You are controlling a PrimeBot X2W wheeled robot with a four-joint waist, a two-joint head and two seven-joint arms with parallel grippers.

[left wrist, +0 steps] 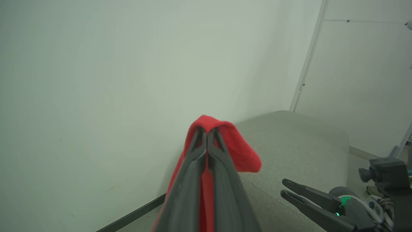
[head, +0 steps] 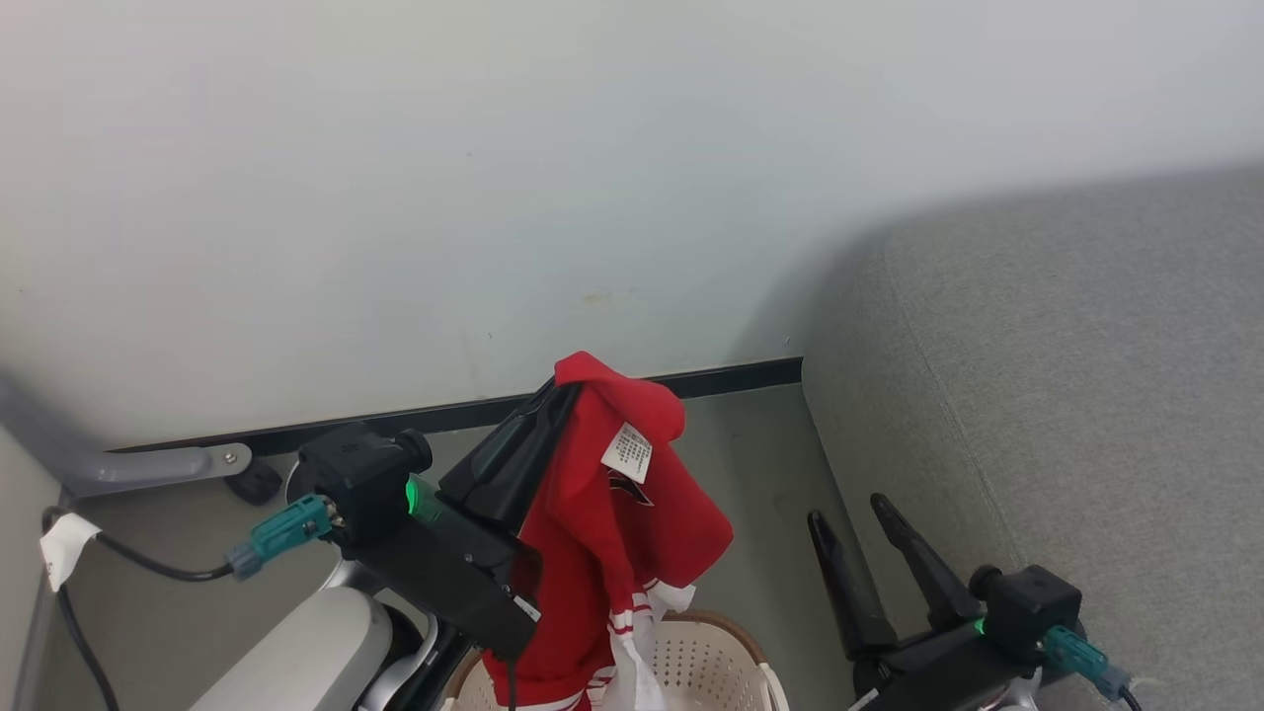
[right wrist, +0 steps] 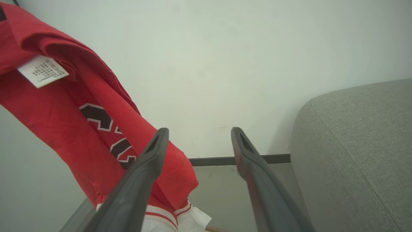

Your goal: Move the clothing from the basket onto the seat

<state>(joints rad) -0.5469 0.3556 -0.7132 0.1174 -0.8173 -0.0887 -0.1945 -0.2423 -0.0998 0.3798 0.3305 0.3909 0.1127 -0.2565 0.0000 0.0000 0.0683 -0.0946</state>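
While the bright-red soft garment with white striped trim and a small white sewn-in label [head: 602,533] hangs in the air, the left pincer [head: 555,393] grips it, its two long dark fingers pressed together on a fold of cloth at the very top. The wrist view of that arm shows the same pinch, with red fabric [left wrist: 238,151] humped over the closed tips [left wrist: 206,132]. The garment's long axis runs from twelve down to six o'clock. Its striped hem dangles over the cream perforated plastic basket with the brown rim [head: 726,652], and whether it touches the basket I cannot tell. The large grey woven-fabric seat cushion with the rounded corner [head: 1086,395] lies at three o'clock from the loaded pincer in the head view, apart from the cloth, with bare floor between them. The right pincer [head: 846,511] stands at four o'clock from the garment, just beside the cushion's near edge. Its fingers are spread wide with nothing between them [right wrist: 199,130]. It is nearer the seat, yet the left arm carries the load. The coming move therefore looks like a handover to the right pincer. It likely needs the right pincer to come in and close on the cloth before the left one opens. Most of the basket's inside is hidden, so what remains there is unclear.
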